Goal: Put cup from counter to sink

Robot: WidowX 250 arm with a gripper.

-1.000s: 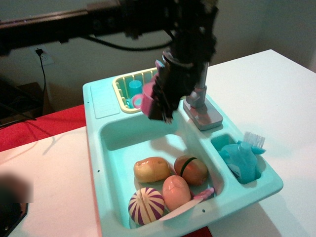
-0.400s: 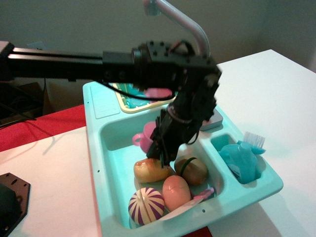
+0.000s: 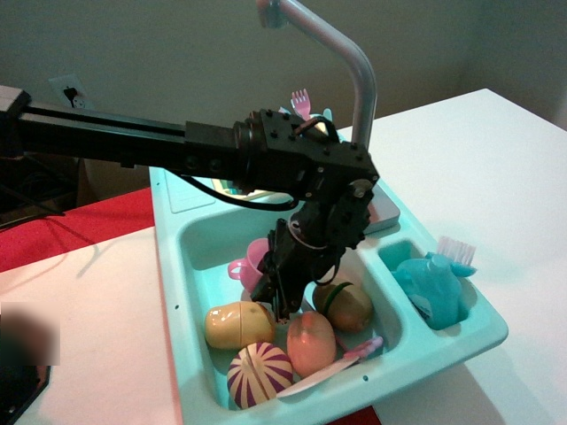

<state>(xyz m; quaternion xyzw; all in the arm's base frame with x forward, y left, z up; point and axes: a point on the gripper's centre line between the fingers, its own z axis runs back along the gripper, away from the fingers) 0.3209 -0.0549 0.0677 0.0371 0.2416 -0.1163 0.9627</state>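
The small pink cup [image 3: 251, 264] with its loop handle pointing left is low inside the basin of the light-teal sink [image 3: 209, 237]. My black gripper [image 3: 280, 288] is shut on the cup's right side, its fingers reaching down among the toy vegetables. The cup hangs just above a yellow potato [image 3: 237, 324]; whether they touch I cannot tell. The counter ledge [image 3: 182, 189] shows at the back left, partly behind the arm. The grey faucet [image 3: 356, 75] rises behind the gripper.
The basin holds a peach toy [image 3: 310, 342], a purple striped toy [image 3: 259, 372], a brown-green toy [image 3: 348, 304] and a pink utensil [image 3: 341, 358]. A blue bottle and brush [image 3: 436, 282] fill the side compartment. A pink fork [image 3: 300, 103] stands behind the arm.
My gripper has carried the cup from up by the back rack down into the basin. The yellow potato has shifted left.
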